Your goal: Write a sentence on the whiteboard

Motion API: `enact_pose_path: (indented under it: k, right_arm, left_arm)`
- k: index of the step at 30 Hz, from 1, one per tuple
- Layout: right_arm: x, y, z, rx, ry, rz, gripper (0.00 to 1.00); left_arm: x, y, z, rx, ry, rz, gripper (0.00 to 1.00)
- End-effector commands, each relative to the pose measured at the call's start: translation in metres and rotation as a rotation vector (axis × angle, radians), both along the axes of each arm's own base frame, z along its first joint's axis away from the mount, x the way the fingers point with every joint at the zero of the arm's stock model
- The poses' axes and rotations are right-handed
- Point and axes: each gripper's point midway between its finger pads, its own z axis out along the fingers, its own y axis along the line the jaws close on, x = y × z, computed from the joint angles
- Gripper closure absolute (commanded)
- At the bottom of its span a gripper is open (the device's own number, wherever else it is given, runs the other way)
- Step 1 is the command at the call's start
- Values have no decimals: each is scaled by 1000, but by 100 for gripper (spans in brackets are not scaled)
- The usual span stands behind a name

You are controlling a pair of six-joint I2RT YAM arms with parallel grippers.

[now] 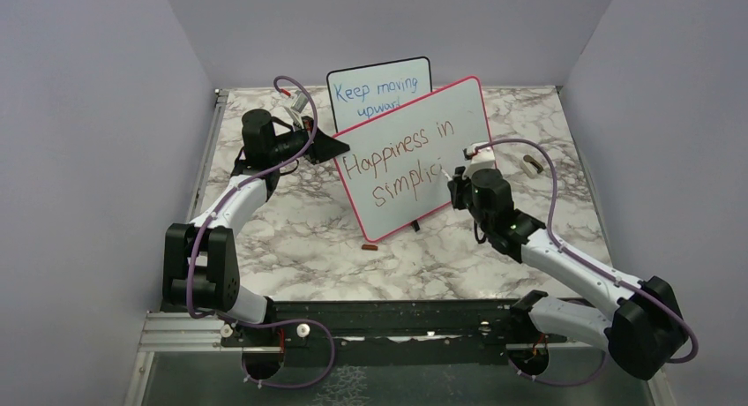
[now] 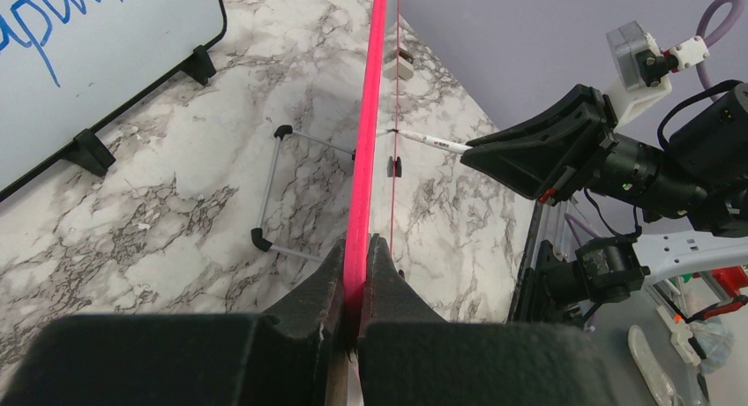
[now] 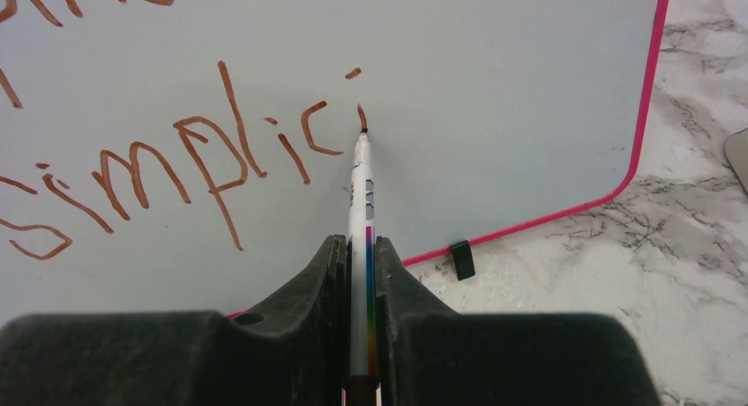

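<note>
The whiteboard (image 1: 459, 115), white with a pink-red frame, stands tilted mid-table. On it the brownish-red sentence (image 1: 397, 154) reads "Happiness in" over "simplic" plus a short new stroke. My left gripper (image 1: 328, 146) is shut on the board's left edge; the left wrist view shows the pink frame (image 2: 366, 150) clamped between the jaws of this gripper (image 2: 356, 247). My right gripper (image 1: 456, 178) is shut on a white marker (image 3: 360, 212). The marker's tip touches the board at the bottom of a short stroke (image 3: 361, 116) right of the "c", with a dot above.
A smaller black-framed board (image 1: 379, 90) with blue "Keep moving upward" stands behind. A brown marker cap (image 1: 370, 245) lies on the table near the board's lower left corner. A small white object (image 1: 532, 165) lies at the right. The board's wire stand (image 2: 280, 190) rests behind it.
</note>
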Motion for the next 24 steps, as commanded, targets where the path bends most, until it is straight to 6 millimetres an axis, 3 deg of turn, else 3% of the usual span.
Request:
enact_pose_path:
  k: [1,7,19,24]
  right_arm:
    - [-13,-4,-19,1,71,7,99]
    - [-14,-5,-20,0,73,4,99]
    - [2,-13,24,8,-69,-34,99]
    - [10,-14,31,13,-92,-31,99]
  left_arm:
    - [6,5,-44,94,78,55,100]
    - [5,5,-44,93,77,53,100]
    - [5,5,-44,94,77,53,100]
    - [5,4,-44,93,76,51,100]
